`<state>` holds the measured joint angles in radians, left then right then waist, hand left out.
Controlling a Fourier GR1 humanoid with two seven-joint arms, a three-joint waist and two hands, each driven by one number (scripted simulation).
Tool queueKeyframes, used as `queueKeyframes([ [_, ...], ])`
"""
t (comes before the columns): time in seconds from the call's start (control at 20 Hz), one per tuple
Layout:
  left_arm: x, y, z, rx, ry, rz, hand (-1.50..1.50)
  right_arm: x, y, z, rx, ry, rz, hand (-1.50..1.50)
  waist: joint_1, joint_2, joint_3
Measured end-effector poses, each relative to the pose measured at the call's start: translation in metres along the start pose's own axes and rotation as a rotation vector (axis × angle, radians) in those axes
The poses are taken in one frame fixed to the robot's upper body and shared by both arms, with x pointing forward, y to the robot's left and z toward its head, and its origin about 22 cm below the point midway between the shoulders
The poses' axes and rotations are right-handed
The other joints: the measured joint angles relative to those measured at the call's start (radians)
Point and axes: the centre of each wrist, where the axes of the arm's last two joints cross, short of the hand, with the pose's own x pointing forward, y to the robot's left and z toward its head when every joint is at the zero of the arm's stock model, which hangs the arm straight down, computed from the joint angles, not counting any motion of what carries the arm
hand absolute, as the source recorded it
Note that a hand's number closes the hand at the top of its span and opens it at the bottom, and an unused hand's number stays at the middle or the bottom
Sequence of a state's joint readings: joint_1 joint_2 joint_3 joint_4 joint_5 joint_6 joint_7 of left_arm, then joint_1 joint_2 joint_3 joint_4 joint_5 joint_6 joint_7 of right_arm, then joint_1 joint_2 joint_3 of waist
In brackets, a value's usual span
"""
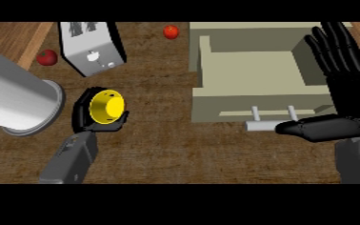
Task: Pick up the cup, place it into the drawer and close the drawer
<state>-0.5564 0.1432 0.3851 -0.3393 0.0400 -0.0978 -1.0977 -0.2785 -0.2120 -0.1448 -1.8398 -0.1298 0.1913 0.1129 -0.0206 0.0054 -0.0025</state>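
Nearest, the left robot hand (98, 119) curls round the yellow cup (107, 106) on the desk (175, 148). The right robot hand (336, 71), fingers straight, rests by the open drawer (260, 71). Lift the cup upright, then carry it across.

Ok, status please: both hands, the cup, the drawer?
Left hand shut on cup, over the counter. Right hand open beside the drawer, thumb at handle. Drawer open, nothing between.

place: kitchen | signs: wooden counter (175, 143), toaster (91, 47), open drawer (260, 71), tomatoes (171, 32)
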Motion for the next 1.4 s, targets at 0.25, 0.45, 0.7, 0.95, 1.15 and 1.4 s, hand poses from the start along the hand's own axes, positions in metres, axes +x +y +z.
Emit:
queueKeyframes([
  [0.25,0.018,-0.037,-0.047,-0.125,-0.075,0.067,1.50,0.004,0.000,0.003,-0.006,0.010,0.013,-1.50,0.013,-0.007,0.002],
  [0.45,0.044,-0.074,-0.087,-0.218,-0.141,0.111,1.50,0.004,-0.003,0.005,-0.020,0.012,0.011,-1.50,0.024,-0.012,0.003],
  [0.7,0.087,-0.129,-0.127,-0.310,-0.171,0.134,1.50,0.001,-0.008,0.002,-0.019,0.017,0.021,-1.50,0.030,-0.014,0.004],
  [0.95,0.138,-0.180,-0.158,-0.354,-0.169,0.112,1.50,-0.001,-0.006,0.001,-0.026,0.016,0.018,-1.50,0.021,-0.012,0.003],
  [1.15,0.173,-0.220,-0.171,-0.366,-0.153,0.076,1.50,-0.006,-0.003,0.007,-0.026,0.014,0.024,-1.50,0.009,-0.009,0.003],
  [1.4,0.200,-0.261,-0.186,-0.360,-0.088,0.008,1.50,-0.007,-0.008,0.002,-0.019,0.002,0.020,-1.50,-0.010,-0.002,0.003],
])
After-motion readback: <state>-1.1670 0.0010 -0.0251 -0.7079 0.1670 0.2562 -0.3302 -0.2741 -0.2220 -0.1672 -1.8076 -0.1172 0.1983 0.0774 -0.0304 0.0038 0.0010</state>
